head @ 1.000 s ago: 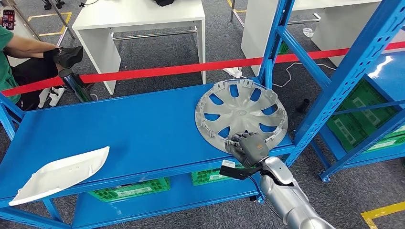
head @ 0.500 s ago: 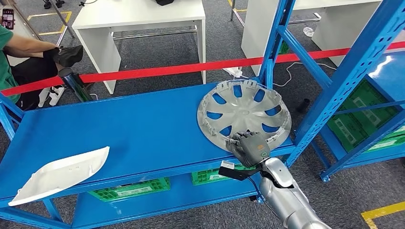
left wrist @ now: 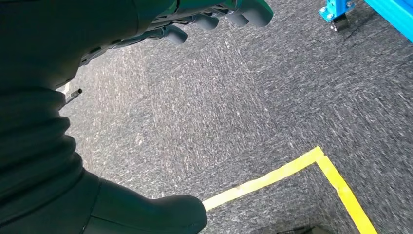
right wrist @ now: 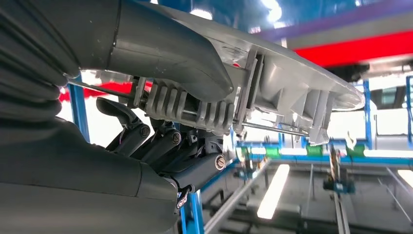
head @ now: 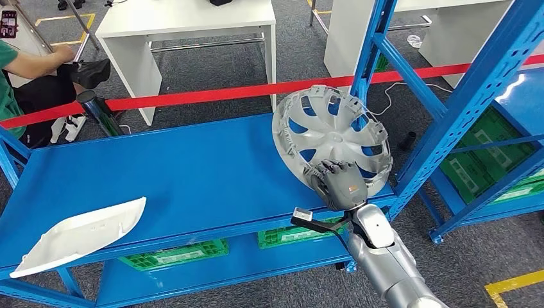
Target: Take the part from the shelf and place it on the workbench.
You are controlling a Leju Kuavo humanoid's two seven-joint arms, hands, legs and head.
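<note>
1. Risk: the wheel cover is gripped at one rim point only; being broad, it may pivot, slip, or strike the blue upright just beside it.
2. Wheel cover: grey plastic, spoked, clips around the rim; it stands tilted, its near edge above the shelf.
3. Right hand clamps that near rim.
4. Left hand hangs empty, fingers apart.
</note>
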